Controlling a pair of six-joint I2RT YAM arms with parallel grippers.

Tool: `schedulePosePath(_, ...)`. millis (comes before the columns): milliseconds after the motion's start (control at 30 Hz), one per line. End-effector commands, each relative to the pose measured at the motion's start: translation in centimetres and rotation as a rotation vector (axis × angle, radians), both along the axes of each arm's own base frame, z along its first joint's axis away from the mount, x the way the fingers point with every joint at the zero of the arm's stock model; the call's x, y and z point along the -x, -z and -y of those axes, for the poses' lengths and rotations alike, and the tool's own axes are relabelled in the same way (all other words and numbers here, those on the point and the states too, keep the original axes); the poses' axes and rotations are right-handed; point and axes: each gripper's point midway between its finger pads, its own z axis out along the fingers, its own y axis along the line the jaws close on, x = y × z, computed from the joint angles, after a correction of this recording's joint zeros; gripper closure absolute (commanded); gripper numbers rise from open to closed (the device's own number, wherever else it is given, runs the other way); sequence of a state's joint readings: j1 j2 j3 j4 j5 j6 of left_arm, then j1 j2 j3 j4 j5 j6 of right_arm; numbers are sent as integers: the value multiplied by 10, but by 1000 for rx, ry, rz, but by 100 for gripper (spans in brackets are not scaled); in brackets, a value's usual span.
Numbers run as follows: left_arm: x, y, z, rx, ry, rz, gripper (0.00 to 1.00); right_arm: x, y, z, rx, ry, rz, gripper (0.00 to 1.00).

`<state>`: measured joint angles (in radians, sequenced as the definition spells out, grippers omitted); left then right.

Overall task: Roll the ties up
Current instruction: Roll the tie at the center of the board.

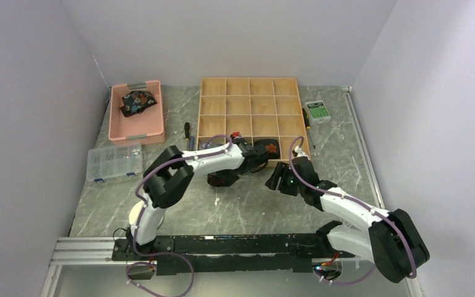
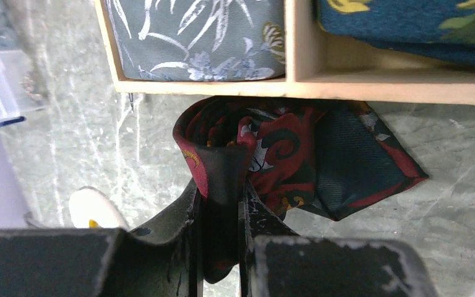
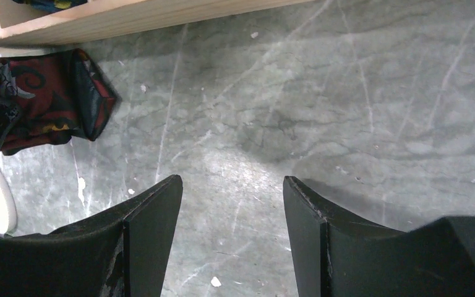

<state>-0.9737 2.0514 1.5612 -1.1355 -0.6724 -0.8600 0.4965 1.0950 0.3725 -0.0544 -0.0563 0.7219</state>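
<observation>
The tie [image 2: 309, 154], the dark one with red swirls, lay on the tabletop [image 3: 359, 124] just beside the near wall of the wooden tray [image 2: 346, 83]. It was bunched up in a loose, half-made roll. My left gripper [image 2: 221, 198] was almost closed and pinched a fold at the left end of the tie. From there the tie ran sideways along the tray wall, and its flat pointed end stuck out to the right, toward my other arm. My right gripper [image 3: 232, 182] stood wide and held nothing, over bare tabletop. For that gripper the tie was ahead and off to the left, near but not touching. So my left arm was the close one. I thought the next move would turn on that loose end on the right. Inside the tray, a grey-blue tie [image 2: 198, 37] and a dark blue tie [image 2: 408, 25] sat in two boxes side by side.
</observation>
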Motion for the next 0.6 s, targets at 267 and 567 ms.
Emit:
schedulePosePath(267, 10, 3, 36, -41, 59, -41, 74, 4, 2, 11, 4, 17, 22, 35)
schedulePosePath(567, 19, 9, 69, 142, 111, -87, 39, 4, 1, 12, -2, 19, 22, 35)
